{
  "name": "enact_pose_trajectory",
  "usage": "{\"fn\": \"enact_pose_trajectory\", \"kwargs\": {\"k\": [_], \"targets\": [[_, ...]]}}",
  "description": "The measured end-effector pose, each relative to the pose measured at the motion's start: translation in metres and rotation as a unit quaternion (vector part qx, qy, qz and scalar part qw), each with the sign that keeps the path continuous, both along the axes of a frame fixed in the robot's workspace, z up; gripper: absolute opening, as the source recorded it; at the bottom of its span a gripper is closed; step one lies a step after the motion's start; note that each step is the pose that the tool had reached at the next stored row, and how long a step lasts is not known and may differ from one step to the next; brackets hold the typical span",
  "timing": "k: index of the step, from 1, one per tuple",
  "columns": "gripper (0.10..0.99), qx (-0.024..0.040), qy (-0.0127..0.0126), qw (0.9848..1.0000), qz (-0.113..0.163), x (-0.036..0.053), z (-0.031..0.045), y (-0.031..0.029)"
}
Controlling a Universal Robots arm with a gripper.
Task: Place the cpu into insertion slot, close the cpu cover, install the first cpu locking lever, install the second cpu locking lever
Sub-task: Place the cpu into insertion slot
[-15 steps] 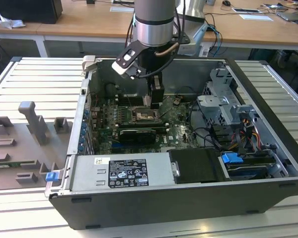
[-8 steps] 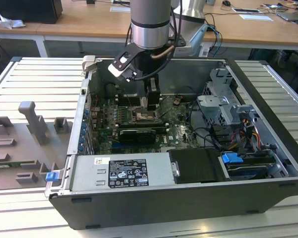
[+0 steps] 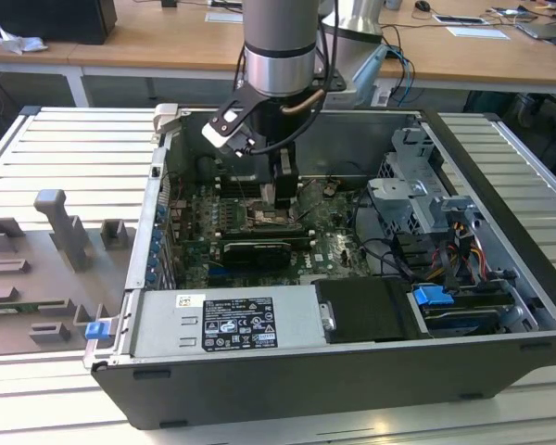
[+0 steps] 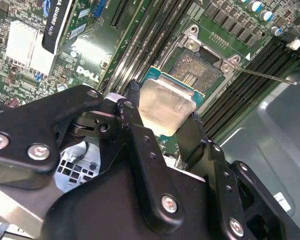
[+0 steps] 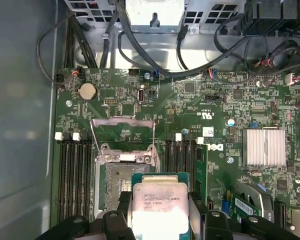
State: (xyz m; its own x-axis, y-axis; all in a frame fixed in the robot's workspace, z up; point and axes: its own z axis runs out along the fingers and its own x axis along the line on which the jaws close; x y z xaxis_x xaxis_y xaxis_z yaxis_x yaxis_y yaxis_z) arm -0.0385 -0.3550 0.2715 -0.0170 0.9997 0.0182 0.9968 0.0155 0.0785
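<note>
Slatted table (image 3: 65, 158) carries an open computer case (image 3: 287, 371), mid-frame in the exterior view. Robot arm (image 3: 278, 56) reaches down into it from top centre. Green motherboard (image 5: 190, 110) lies on the case floor. Black pincer (image 4: 162, 107) is clamped on the cpu (image 5: 160, 205) by two opposite edges, silvery lid up. It's held just above and partly over the insertion slot (image 5: 117, 182), not seated. Slot bare, contacts exposed. The cpu cover (image 5: 123, 120) is swung up, open. Handling guess: cpu light and stiff, smooth lid slippery, underside fragile. Edges look like the right hold; keep it level, no force.
</note>
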Motion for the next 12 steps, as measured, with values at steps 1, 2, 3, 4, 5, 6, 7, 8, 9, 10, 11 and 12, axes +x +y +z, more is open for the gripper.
{"fn": "enact_pose_trajectory", "kwargs": {"k": [1,2,3,4,5,6,7,8,9,10,11,12], "targets": [[0.537,0.0000,0.0000,1.0000,0.000,-0.0002,-0.0014,0.0000],[0.537,0.0000,0.0000,1.0000,0.000,-0.0003,-0.0027,0.0000],[0.537,0.0001,0.0000,1.0000,0.000,-0.0004,-0.0036,0.0000],[0.537,-0.0001,0.0000,1.0000,0.000,-0.0006,-0.0042,0.0000],[0.537,0.0000,0.0000,1.0000,0.000,-0.0007,-0.0048,0.0000],[0.537,-0.0001,0.0000,1.0000,0.000,-0.0008,-0.0049,0.0000],[0.537,0.0000,0.0000,1.0000,0.000,-0.0009,-0.0049,0.0000],[0.537,0.0000,0.0000,1.0000,0.000,-0.0009,-0.0050,0.0001],[0.537,0.0000,0.0000,1.0000,0.000,-0.0010,-0.0051,0.0001],[0.537,0.0000,0.0000,1.0000,0.000,-0.0011,-0.0052,0.0001],[0.537,0.0000,0.0000,1.0000,0.000,-0.0011,-0.0053,0.0001],[0.537,0.0000,0.0000,1.0000,0.000,-0.0011,-0.0054,0.0001]]}}
